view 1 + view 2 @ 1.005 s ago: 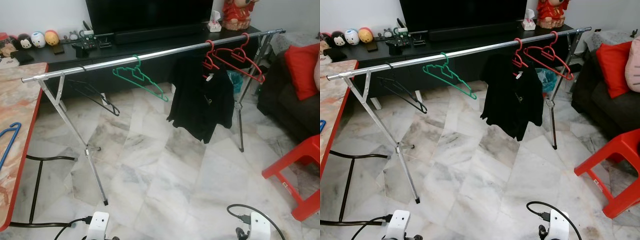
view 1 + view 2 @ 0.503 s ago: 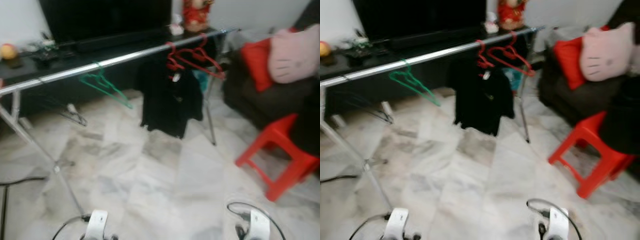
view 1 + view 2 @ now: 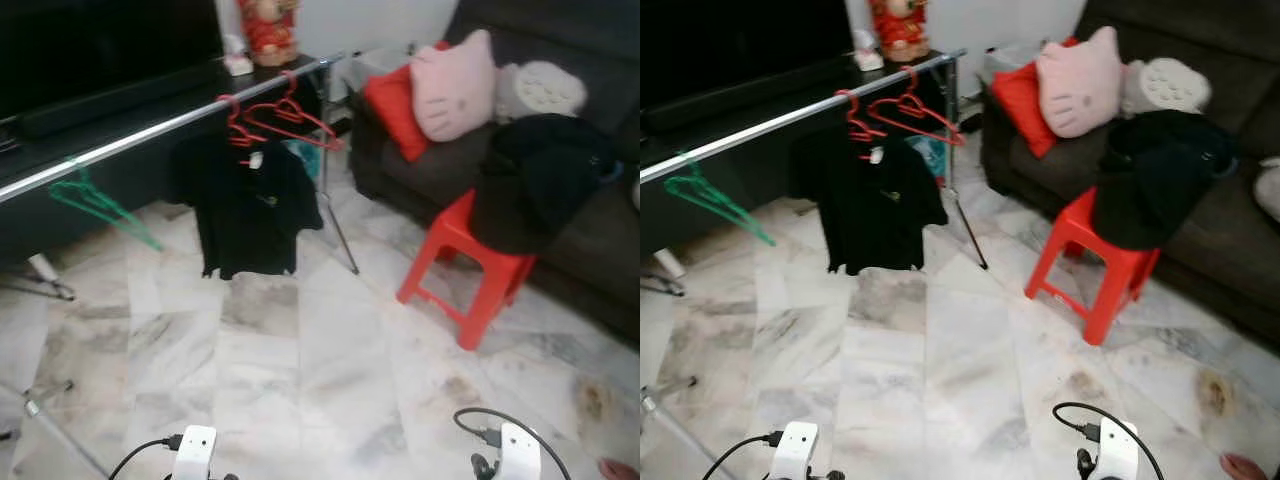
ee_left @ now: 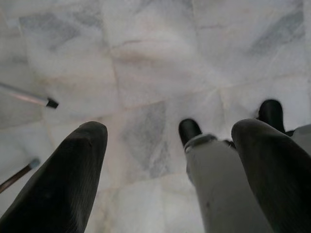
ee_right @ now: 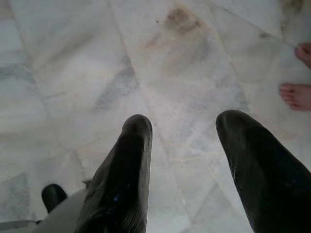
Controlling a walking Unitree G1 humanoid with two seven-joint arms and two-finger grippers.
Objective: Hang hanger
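"Where are the hangers?"

"The red hangers (image 3: 285, 112) and the green hanger (image 3: 95, 203) hook over the clothes rail (image 3: 140, 138), so they swing free. A black shirt (image 3: 245, 205) hangs under the red ones."

"Is the robot holding one?"

"No. The left tool (image 4: 167, 141) and right tool (image 5: 182, 126) both point at the marble floor (image 3: 300, 370), fingers spread, pinching nothing."

"What else is in the room?"

"A red stool (image 3: 465, 265) beside a dark sofa (image 3: 590, 250) with a pink pillow (image 3: 450, 85). Someone's bare toes (image 5: 296, 94) stand near."

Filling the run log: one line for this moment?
left gripper: open, empty | right gripper: open, empty | rail: red hangers, black shirt
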